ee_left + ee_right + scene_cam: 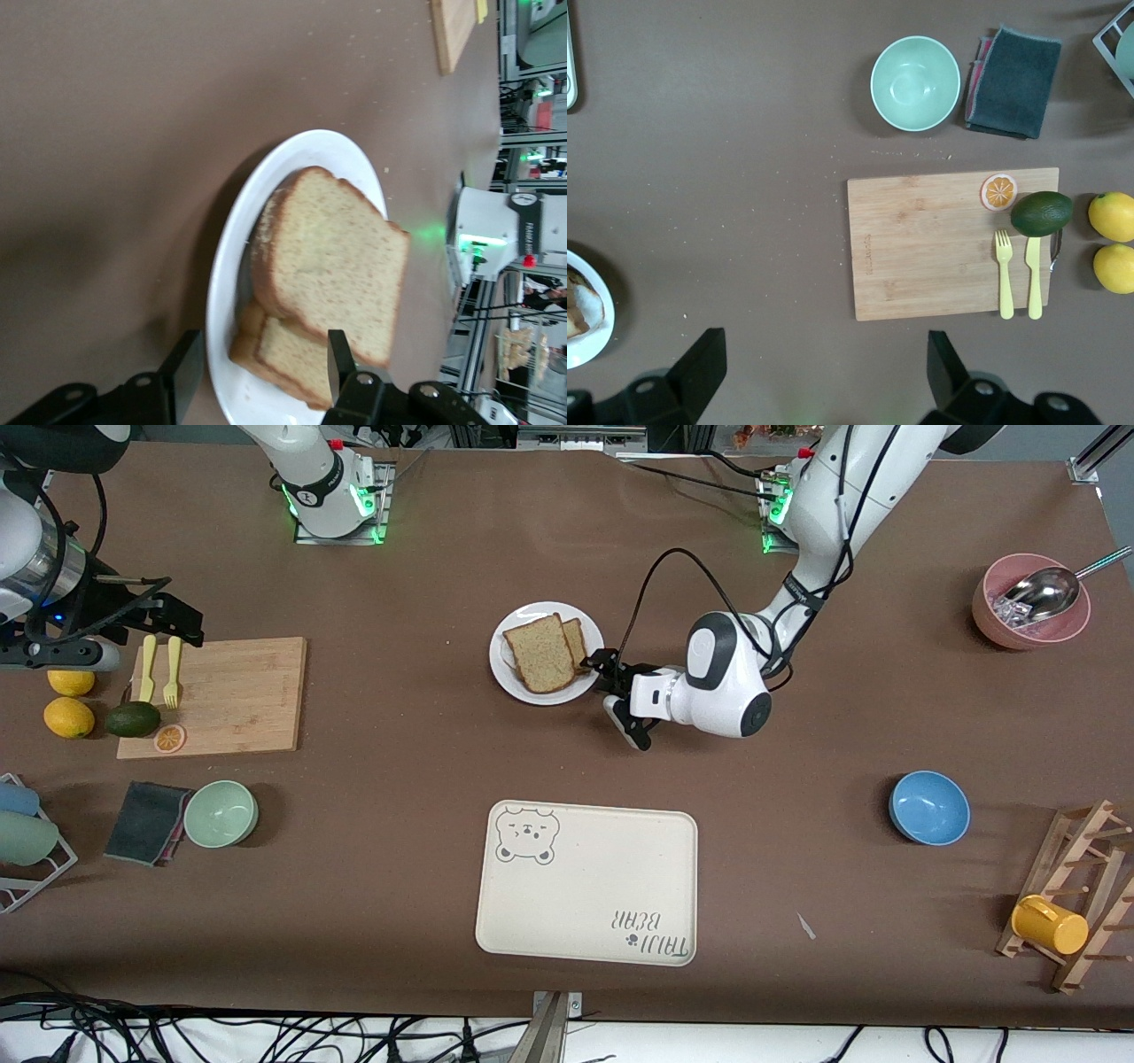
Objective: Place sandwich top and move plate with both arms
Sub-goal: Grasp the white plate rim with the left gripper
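The brown bench [425, 797] carries the lot; the left arm [824, 505] reaches in low from its base, its claw [613, 701] at the plate's rim on the left arm's side, fingers [182, 372] spread either side of the rim, pinching nothing; the right claw [819, 363] hangs wide open over the cutting board [226, 695] end, waiting; the white plate [509, 673] sits mid-bench, farther from the camera than the bear tray [585, 886]; the sandwich top [540, 654] lies on it, overlapping a second slice [576, 640].

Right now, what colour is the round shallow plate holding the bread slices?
Plain white; the round shallow plate shows best in the left wrist view.
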